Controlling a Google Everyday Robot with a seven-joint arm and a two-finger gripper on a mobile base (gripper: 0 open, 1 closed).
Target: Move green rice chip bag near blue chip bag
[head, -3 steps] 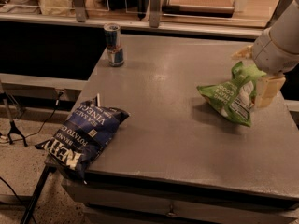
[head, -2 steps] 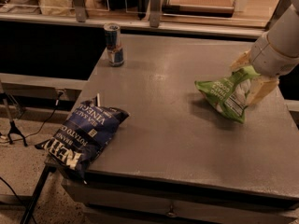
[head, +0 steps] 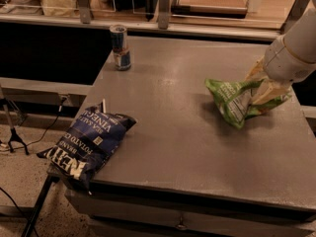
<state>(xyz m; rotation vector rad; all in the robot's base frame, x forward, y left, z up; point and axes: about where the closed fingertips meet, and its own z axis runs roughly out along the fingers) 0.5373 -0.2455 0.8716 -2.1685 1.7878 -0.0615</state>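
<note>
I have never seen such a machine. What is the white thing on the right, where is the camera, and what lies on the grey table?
The white thing is a robot arm, reaching in from the right. Its end is a gripper, a two-finger clamp, closed on the green rice chip bag at the right side of the table. The one camera looks down on the table from the front; its mounting does not show. The blue chip bag lies at the near left corner, partly over the edge. A drink can stands upright at the far left.
</note>
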